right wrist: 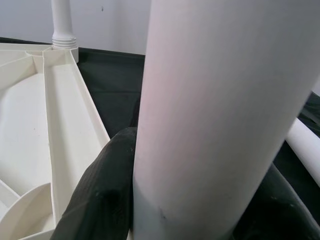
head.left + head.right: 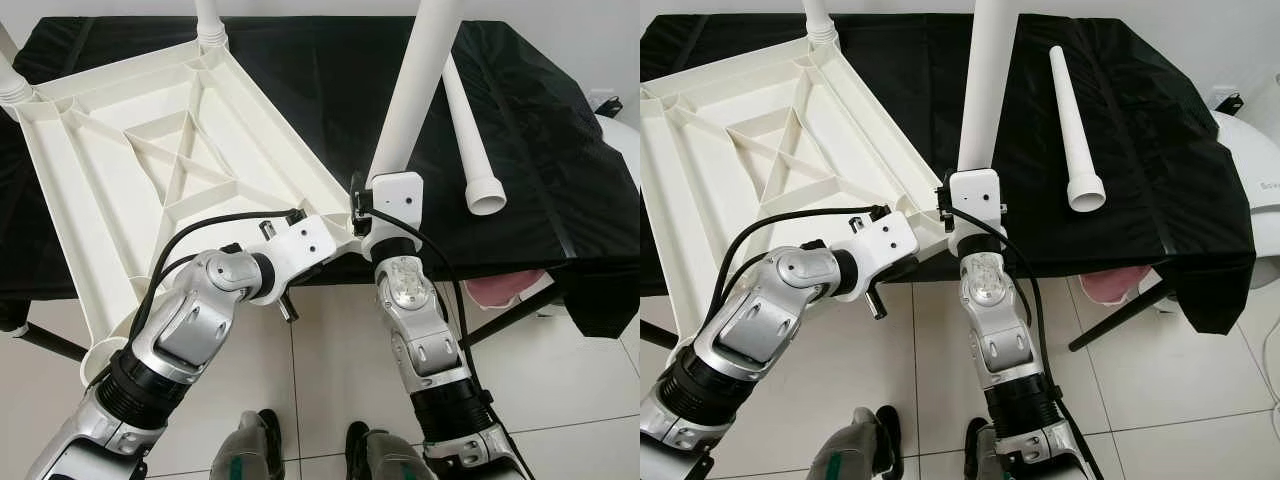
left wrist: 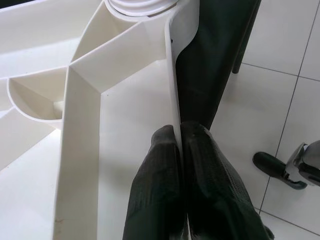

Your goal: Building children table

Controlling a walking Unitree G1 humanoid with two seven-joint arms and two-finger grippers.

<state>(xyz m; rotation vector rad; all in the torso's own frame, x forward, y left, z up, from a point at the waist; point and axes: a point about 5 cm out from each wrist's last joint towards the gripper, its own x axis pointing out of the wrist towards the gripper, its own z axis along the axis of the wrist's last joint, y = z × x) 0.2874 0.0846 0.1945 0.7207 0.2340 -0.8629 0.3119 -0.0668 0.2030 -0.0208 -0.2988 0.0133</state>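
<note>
Nearest the robot, just short of the upturned white tabletop (image 2: 150,150), its own feet (image 2: 260,430) stood on the tiled floor (image 2: 560,380). The left gripper (image 3: 179,150) was clenched on the tabletop's near rim, one finger on each side of the thin wall, steadying the piece beside its near corner. At that corner the right gripper (image 1: 135,190) held a white leg (image 2: 415,85) upright, its black fingers (image 1: 100,185) wrapped around the leg's lower end, which sat at or in the corner socket. The step in hand appeared to be seating this leg; how deep it sat could not be told, because the wrist hid the joint. The next move probably called for a straight push or twist down into the socket while the left gripper kept the tabletop from sliding. Beyond that corner the tabletop lay tilted, partly overhanging the edge of the black-draped surface (image 2: 540,130). A spare leg (image 2: 1075,130) lay loose on the cloth, well apart from the tabletop on the right-arm side, clear of the work. At the far corners two more legs (image 2: 209,20) already stood in their sockets. A pink object (image 2: 495,290) showed under the cloth's edge.
</note>
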